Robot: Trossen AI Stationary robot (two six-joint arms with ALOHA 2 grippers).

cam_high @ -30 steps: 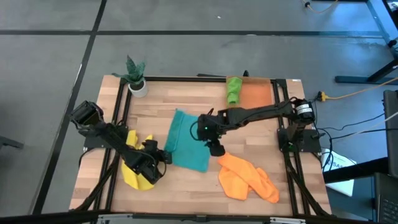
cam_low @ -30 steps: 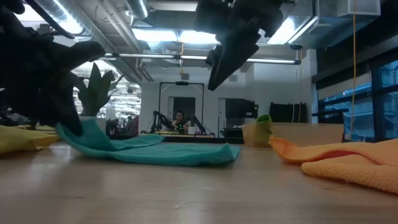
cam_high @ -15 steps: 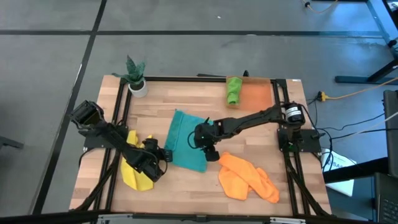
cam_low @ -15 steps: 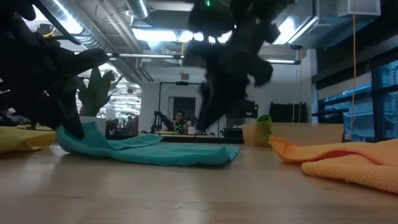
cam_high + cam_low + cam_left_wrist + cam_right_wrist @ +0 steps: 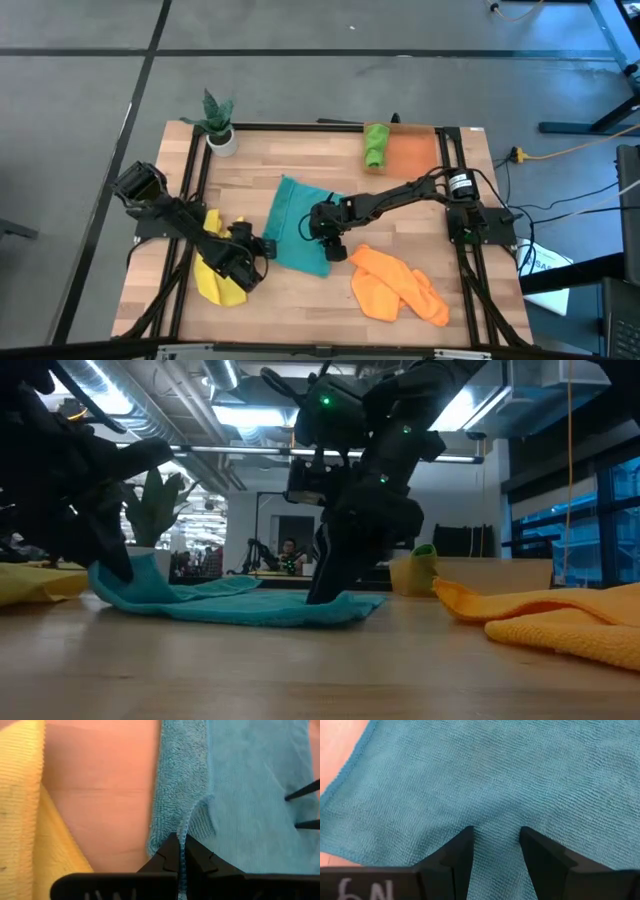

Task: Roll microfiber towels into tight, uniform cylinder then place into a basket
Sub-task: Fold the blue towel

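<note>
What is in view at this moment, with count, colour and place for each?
teal towel: one, teal, spread flat at the table's middle.
yellow towel: one, yellow, crumpled at the table's left near edge, under the left arm.
orange towel: one, orange, crumpled at the table's right near side.
green towel: one, bright green, rolled, lying in the basket's left end.
basket: one, translucent orange, far right of the table.
plant: one, green in a white pot, far left corner.
table: one, light wood with a black frame.
left claw: shut on the teal towel's left edge.
right claw: open, tips pressed down on the teal towel's right part.
</note>
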